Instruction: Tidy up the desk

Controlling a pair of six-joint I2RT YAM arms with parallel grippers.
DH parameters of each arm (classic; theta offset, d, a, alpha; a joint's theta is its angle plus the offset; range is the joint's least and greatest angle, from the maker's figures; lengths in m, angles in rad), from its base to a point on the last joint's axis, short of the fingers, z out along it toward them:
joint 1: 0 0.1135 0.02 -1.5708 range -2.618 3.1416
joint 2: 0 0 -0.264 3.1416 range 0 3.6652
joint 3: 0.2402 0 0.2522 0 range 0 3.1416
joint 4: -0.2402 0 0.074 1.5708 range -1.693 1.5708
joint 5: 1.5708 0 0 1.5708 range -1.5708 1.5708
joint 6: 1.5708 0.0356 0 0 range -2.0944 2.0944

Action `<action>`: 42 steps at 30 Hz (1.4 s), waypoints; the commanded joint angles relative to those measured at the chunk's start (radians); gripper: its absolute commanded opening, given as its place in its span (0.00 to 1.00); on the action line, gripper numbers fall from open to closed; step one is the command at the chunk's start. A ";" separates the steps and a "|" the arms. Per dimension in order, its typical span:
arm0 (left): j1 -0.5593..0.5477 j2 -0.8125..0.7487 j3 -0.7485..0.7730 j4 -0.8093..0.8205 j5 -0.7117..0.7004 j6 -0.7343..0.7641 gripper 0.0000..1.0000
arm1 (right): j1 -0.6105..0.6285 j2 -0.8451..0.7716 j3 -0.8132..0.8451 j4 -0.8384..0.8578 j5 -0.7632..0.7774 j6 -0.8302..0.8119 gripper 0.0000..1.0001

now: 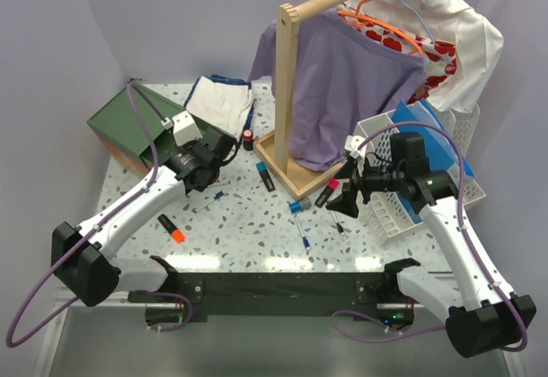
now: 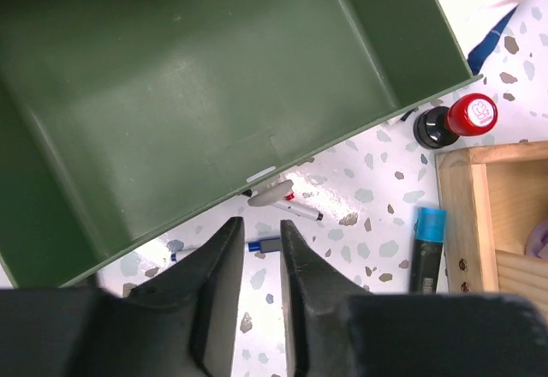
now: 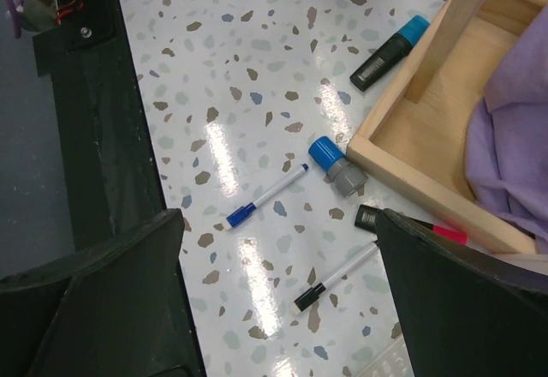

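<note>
Left gripper (image 2: 259,230) narrowly parted, pinching nothing, above a thin pen (image 2: 267,244) lying on the desk (image 2: 377,197); rim of the open green box (image 2: 214,94) close ahead; red-capped bottle (image 2: 454,120), blue-tipped marker (image 2: 425,248) and wooden rack base (image 2: 479,214) crowding the right. Right gripper (image 3: 274,221) spread wide, empty, over open speckled top; blue-capped pen (image 3: 267,195) beneath; rack corner near; black front rail (image 3: 94,120) bounding the near edge.

Robot laboratory test cell: left arm (image 1: 128,214) and right arm (image 1: 454,231) bolted behind a black rail (image 1: 274,287); plain lilac walls (image 1: 171,17) enclose a terrazzo desk (image 1: 248,214) staged with markers (image 1: 173,229) and a clothes rack (image 1: 291,77).
</note>
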 commanded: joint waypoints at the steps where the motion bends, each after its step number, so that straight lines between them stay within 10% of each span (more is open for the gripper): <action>1: -0.005 -0.053 0.027 -0.008 -0.008 0.004 0.33 | 0.005 -0.022 0.026 -0.004 0.005 -0.023 0.99; 9: -0.003 -0.185 0.038 0.073 0.171 0.200 0.49 | 0.005 -0.017 0.026 -0.016 0.002 -0.036 0.99; 18: -0.002 -0.495 -0.128 0.328 0.682 0.636 0.82 | 0.006 -0.002 0.038 -0.138 -0.070 -0.200 0.99; 26: -0.002 -0.718 -0.313 0.345 0.693 0.658 0.85 | 0.153 0.061 0.119 -0.282 0.086 -0.329 0.99; 42: -0.002 -0.933 -0.404 0.322 0.565 0.581 0.88 | 0.746 0.415 0.302 -0.021 0.695 -0.037 0.99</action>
